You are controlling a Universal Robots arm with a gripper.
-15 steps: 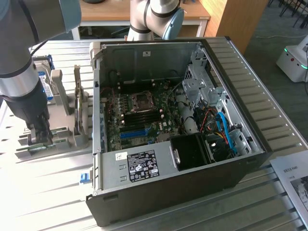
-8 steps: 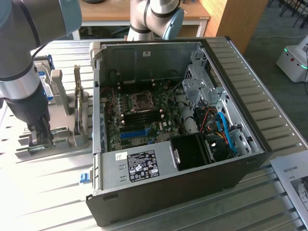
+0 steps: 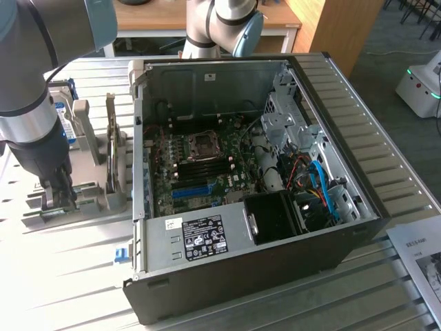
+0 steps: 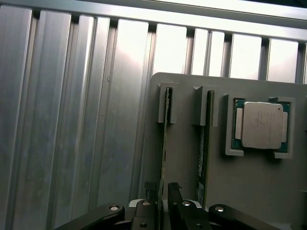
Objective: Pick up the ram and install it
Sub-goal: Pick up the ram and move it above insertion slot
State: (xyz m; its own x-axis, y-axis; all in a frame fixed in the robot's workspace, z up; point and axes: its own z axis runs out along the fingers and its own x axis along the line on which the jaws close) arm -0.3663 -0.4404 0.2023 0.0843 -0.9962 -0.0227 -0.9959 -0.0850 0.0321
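Ram (image 4: 165, 129), thin green board seen on edge, upright in slot of gray holder (image 4: 259, 191), between nearly closed fingers of gripper (image 4: 163, 190), similar green stick (image 4: 205, 139) beside, ribbed metal table (image 4: 72, 124), open computer case (image 3: 275, 172), wooden desk (image 3: 148, 17) behind.

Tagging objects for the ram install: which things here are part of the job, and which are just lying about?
Job: ram stick; nearly closed claw straddling it; grey holder; motherboard; computer case.
Lying about: second stick; processor chip; hard drive; paper sheet.
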